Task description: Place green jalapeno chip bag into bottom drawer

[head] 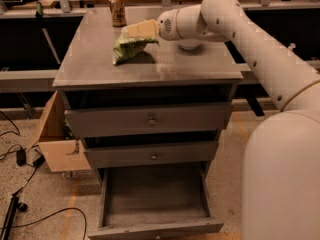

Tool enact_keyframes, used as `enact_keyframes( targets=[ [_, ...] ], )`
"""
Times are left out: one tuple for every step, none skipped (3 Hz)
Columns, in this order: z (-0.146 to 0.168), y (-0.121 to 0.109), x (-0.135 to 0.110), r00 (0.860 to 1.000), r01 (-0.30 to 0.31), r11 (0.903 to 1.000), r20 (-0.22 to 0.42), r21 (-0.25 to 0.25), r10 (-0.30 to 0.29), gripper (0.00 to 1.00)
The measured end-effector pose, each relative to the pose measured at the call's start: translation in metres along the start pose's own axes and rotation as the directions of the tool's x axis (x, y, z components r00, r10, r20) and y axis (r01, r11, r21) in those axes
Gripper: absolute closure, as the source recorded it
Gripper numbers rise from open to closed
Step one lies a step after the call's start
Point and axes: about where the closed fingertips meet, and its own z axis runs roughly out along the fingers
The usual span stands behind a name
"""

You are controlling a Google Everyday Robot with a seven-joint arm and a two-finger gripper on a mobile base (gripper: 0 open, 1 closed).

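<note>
The green jalapeno chip bag (128,49) lies crinkled on the grey cabinet top (170,66), left of centre. My gripper (132,31) reaches in from the right on the white arm and sits right at the bag's upper edge, over it or touching it. The bottom drawer (155,196) is pulled open at floor level and shows a flat grey tray with nothing in it. The two shallower drawers (150,119) above it are closed.
A brown drink can (118,9) stands at the back of the cabinet top, behind the bag. A white bowl (190,45) is mostly hidden behind my arm. A cardboard box (55,136) and cables (25,219) lie on the floor to the left.
</note>
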Motion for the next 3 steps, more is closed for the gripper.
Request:
enact_keyframes(
  targets=[
    [0.024, 0.003, -0.007, 0.998, 0.008, 0.998, 0.059, -0.063, -0.004, 0.15],
    [0.046, 0.006, -0.019, 0.988, 0.073, 0.9839, 0.147, -0.163, -0.049, 0.38],
    [0.071, 0.017, -0.023, 0.981, 0.129, 0.9574, 0.176, -0.259, -0.084, 0.61]
  ],
)
